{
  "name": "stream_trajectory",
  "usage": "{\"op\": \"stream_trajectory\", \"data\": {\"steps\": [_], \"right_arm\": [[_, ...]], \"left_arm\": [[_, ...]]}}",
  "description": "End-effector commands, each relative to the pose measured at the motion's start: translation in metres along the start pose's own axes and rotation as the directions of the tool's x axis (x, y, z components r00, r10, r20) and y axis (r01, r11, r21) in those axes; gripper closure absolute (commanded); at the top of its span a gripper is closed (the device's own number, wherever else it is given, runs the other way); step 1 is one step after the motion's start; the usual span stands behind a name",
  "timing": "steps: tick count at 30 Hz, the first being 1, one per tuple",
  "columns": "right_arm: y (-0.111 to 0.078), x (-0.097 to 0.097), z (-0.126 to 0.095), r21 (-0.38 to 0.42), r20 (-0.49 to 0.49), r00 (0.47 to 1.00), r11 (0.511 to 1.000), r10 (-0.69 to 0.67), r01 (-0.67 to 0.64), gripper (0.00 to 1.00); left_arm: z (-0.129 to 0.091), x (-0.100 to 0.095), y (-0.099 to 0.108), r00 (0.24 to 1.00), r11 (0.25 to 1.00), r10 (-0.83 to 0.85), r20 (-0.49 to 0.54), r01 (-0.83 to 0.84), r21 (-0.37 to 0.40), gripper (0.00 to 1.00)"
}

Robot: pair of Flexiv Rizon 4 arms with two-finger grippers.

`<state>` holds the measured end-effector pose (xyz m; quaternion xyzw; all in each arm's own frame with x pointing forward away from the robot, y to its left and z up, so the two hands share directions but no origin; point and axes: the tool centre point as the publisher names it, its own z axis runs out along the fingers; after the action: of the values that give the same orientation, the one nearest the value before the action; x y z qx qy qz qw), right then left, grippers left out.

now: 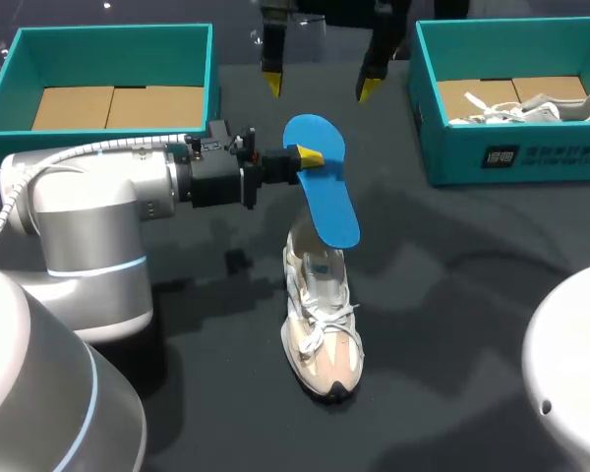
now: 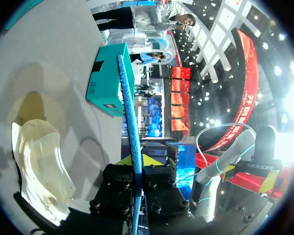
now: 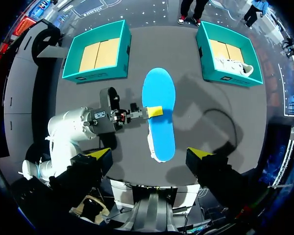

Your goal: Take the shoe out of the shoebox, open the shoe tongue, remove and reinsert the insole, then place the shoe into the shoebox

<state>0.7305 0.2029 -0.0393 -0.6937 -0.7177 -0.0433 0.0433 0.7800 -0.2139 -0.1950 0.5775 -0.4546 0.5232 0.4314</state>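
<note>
My left gripper is shut on the edge of a blue insole, holding it tilted above the heel of a beige-and-white shoe that stands on the dark table. In the left wrist view the insole shows edge-on between the yellow tips of that gripper, with the shoe beside and below. My right gripper hangs high over the scene, open and empty. From its own view the right gripper looks straight down on the insole, which hides most of the shoe.
A teal shoebox with a cardboard floor stands at the back left. A second teal shoebox at the back right holds another white shoe. Both boxes also show from above.
</note>
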Motion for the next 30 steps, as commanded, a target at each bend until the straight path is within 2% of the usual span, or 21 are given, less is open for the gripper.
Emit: {"op": "stream_trajectory", "data": {"steps": [1,13,18,22,30], "right_arm": [[0.006,0.008,0.002,0.013,0.108,0.994,1.0,0.005,-0.006,0.0],[0.004,0.01,0.002,-0.014,0.12,0.991,0.999,0.05,-0.049,0.0],[0.005,-0.005,0.004,-0.029,-0.068,0.997,0.998,0.045,-0.047,0.0],[0.003,-0.019,0.006,-0.044,-0.18,0.982,0.997,0.056,-0.065,0.0],[-0.001,-0.04,0.009,-0.065,-0.437,0.898,0.994,0.056,-0.093,0.0]], "left_arm": [[0.0,0.0,0.001,1.0,1.0,0.001,0.003,-0.001,0.0,1.0],[0.0,0.0,0.001,1.0,1.0,0.001,0.003,-0.001,0.0,1.0],[0.0,0.0,0.001,1.0,1.0,0.001,0.003,-0.001,0.0,1.0],[0.0,0.0,0.001,1.0,1.0,0.001,0.003,-0.001,0.0,1.0],[0.0,0.0,0.001,1.0,1.0,0.001,0.003,-0.001,0.0,1.0]]}}
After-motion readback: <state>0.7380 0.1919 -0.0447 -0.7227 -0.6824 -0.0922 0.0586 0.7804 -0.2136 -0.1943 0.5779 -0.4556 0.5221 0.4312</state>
